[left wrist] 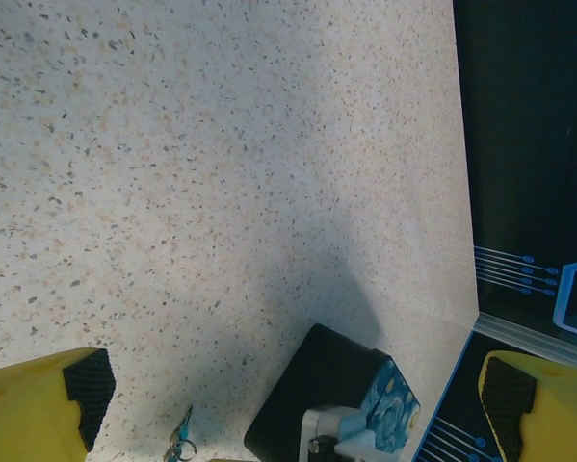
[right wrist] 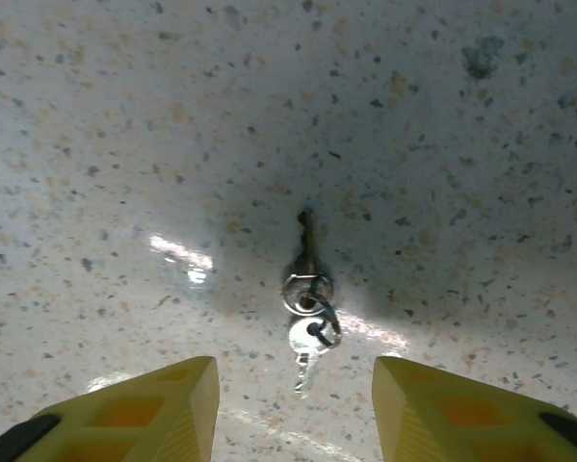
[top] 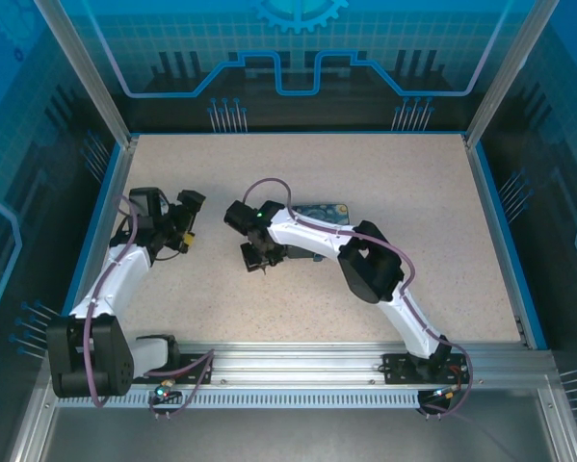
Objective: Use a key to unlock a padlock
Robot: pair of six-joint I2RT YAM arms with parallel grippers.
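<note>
Tabletop of speckled beige, walled by blue panels printed with a gear emblem and circuit lines. At left, left gripper above bare surface, yellow fingers spread as wide as can be, holding nothing. Just right of it, near table centre, right gripper pointed down over the key. In the right wrist view, key thin and brass-coloured, flat on the table, blade pointing away from the camera, joined by a split ring to a second, silver key pointing the opposite way. Right gripper's own yellow fingers half spread, silver key in the gap between them and touching neither, nothing gripped. From the left wrist view, same key bunch at the bottom edge, just left of the right arm's black wrist housing. Further right, dark-blue box with swirling yellow-and-blue Starry Night print, partly hidden behind the right forearm, and seen again past the black housing from the left wrist. Contents of the box impossible to tell.
</note>
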